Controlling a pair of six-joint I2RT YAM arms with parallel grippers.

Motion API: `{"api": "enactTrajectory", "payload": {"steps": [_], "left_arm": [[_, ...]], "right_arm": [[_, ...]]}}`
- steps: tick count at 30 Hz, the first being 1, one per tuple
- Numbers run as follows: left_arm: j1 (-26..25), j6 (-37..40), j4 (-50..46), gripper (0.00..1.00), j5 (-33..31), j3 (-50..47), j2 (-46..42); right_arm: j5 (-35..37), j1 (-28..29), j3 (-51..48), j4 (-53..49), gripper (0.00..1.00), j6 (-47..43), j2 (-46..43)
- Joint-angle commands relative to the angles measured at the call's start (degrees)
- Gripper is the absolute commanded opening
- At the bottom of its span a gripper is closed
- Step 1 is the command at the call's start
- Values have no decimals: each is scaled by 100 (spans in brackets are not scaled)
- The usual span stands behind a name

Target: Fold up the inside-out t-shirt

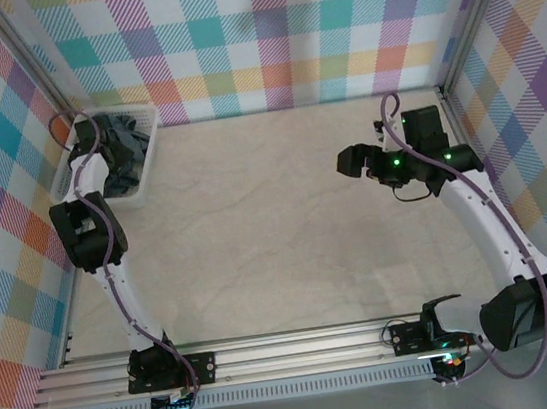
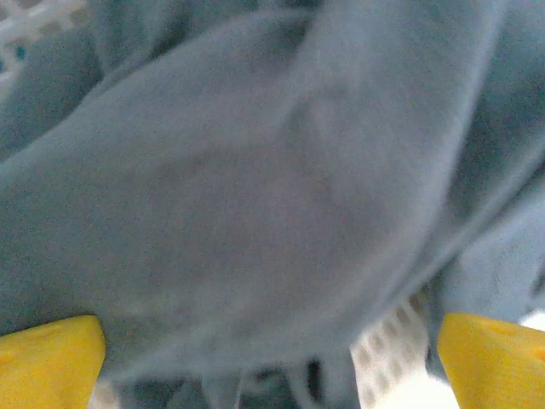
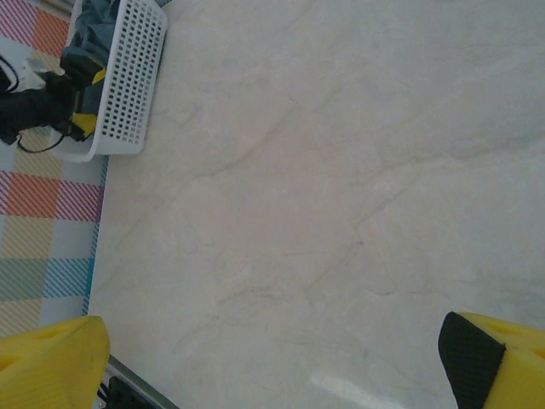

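The dark slate-grey t-shirt [image 1: 130, 143] lies crumpled in the white mesh basket [image 1: 150, 130] at the back left. My left gripper [image 1: 106, 158] reaches down into that basket. In the left wrist view the blurred shirt fabric [image 2: 255, 170] is pressed close, and the left gripper [image 2: 272, 362] is open, its yellow fingertips [image 2: 51, 358] far apart either side of the cloth. My right gripper [image 1: 351, 162] hovers open over the table's right half. In the right wrist view the right gripper [image 3: 272, 366] has only bare table between its tips, with the shirt [image 3: 92, 19] far off.
The beige marble-look table [image 1: 276, 224] is walled by checkered panels on three sides. The basket [image 3: 128, 77] sits tight in the back-left corner. A metal rail [image 1: 292, 348] runs along the near edge by the arm bases.
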Motion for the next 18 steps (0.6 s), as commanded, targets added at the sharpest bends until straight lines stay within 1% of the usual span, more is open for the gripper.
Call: {"api": "enactTrajectory", "payload": {"steps": [1, 2, 4, 5, 6, 8, 10, 11, 12, 13, 15, 16, 17, 18], "left_arm": [[224, -128, -480, 99, 557, 1031, 458], [322, -325, -368, 98, 702, 987, 531], [564, -1021, -245, 95, 1157, 969, 713], [645, -1174, -271, 93, 1391, 1098, 842], [683, -1135, -329, 92, 1632, 1299, 986], [644, -683, -647, 91, 1792, 1733, 1229], [638, -710, -690, 86, 1816, 1697, 1290], [639, -754, -745, 81, 1796, 1688, 1328], [634, -765, -816, 73, 1830, 1729, 1400], [628, -732, -843, 62, 1912, 1762, 1466], [603, -649, -867, 28, 1990, 1783, 1482], [598, -586, -909, 5, 1965, 1815, 1440], [595, -567, -987, 0, 1967, 1908, 1387], [598, -553, -1026, 0, 2052, 1984, 1319]], "right_arm": [[-145, 6, 158, -641, 100, -160, -213], [-132, 7, 178, -698, 100, -140, -280], [-151, 7, 188, -727, 100, -69, -441], [-166, 7, 201, -713, 100, -43, -508], [-166, 4, 230, -703, 100, -8, -564], [-149, 6, 291, -678, 100, 26, -634], [-147, 2, 399, -680, 100, 81, -641], [-165, 6, 462, -673, 100, 94, -624], [-207, 6, 530, -678, 100, 88, -604], [-227, 10, 601, -690, 100, 68, -587], [-157, 8, 687, -758, 100, 33, -575], [-95, 6, 697, -781, 100, 25, -582], [-36, 7, 693, -784, 100, 24, -604], [5, 6, 669, -773, 100, 24, -632]]}}
